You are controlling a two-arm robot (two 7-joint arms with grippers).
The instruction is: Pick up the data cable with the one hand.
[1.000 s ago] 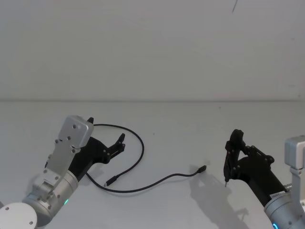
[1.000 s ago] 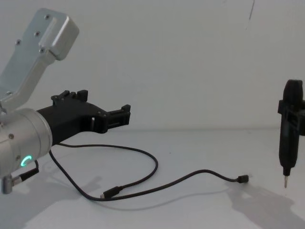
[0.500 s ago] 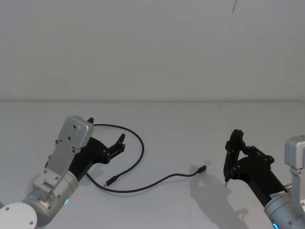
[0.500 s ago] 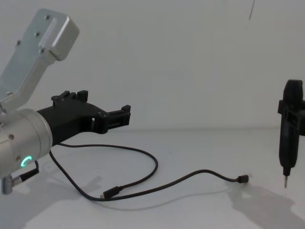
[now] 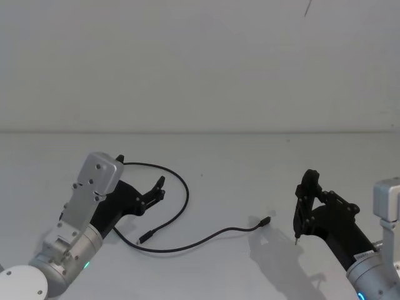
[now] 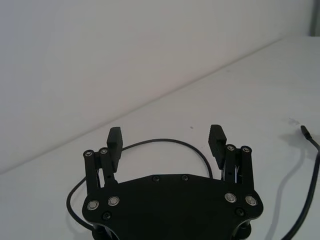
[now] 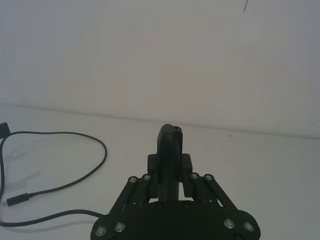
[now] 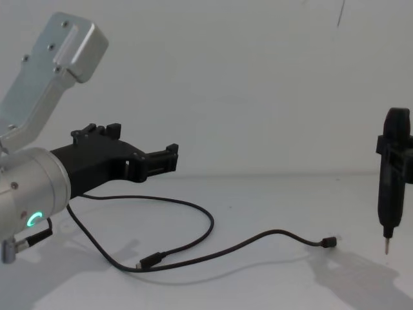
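the data cable (image 5: 187, 190) is a thin, limp black cord lying loose on the matte white table (image 5: 250, 169). it curls in one open loop on the robot's left. from there a long shallow curve trails toward the right. the left plug (image 5: 144, 237) is a small slim black tip at the near end of the loop. the right plug (image 5: 265, 220) is at the far end of the curve, near the right arm's tool and apart from it.

the left gripper (image 6: 166, 136) is matte black and angular. its two short blocky fingers (image 6: 114, 136) are spread wide. in the chest view it hangs above the loop (image 8: 212, 226), not touching the cord. behind it is a thick, smooth silver arm (image 8: 35, 187) with a green ring light (image 8: 32, 219).

the right gripper (image 7: 170, 167) is clamped on a slim black pen-shaped tool (image 8: 390, 187), held upright with its thin metal tip just above the table.
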